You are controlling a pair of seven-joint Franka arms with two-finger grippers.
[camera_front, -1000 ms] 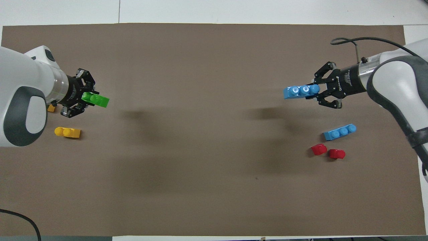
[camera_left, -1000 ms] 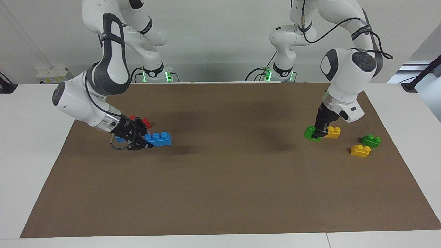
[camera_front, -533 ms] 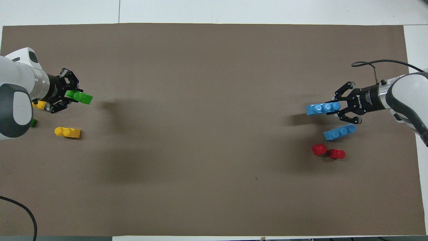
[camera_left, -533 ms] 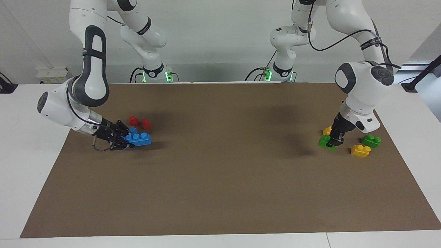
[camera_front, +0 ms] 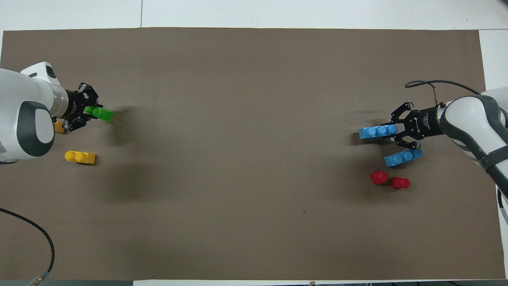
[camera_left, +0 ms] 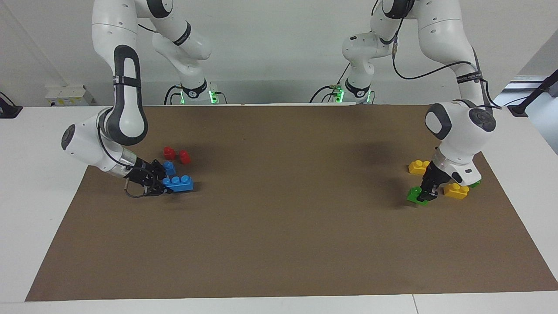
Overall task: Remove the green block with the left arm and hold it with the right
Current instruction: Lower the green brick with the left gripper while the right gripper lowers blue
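The left gripper (camera_left: 425, 195) is low over the brown mat (camera_left: 279, 226) at the left arm's end of the table, its fingers clamped on the green block (camera_left: 416, 196). The block sticks out from the fingertips toward the middle of the table, and in the facing view it sits at or just above the mat; whether it touches the mat I cannot tell. Just beside this gripper lies a yellow brick (camera_left: 456, 191), with a sliver of a second green brick (camera_left: 475, 184) showing past the wrist. Another yellow brick (camera_left: 419, 166) lies near the gripper, on the side nearer the robots.

The right gripper (camera_left: 162, 184) is down at the mat at the right arm's end, closed on one end of a blue three-stud brick (camera_left: 178, 183), which points away from the fingers toward the table's middle. A second blue brick (camera_front: 403, 157) lies just beside this gripper, partly hidden by it in the facing view. Two small red pieces (camera_left: 176, 155) lie close together near that brick, on the side away from the gripper.
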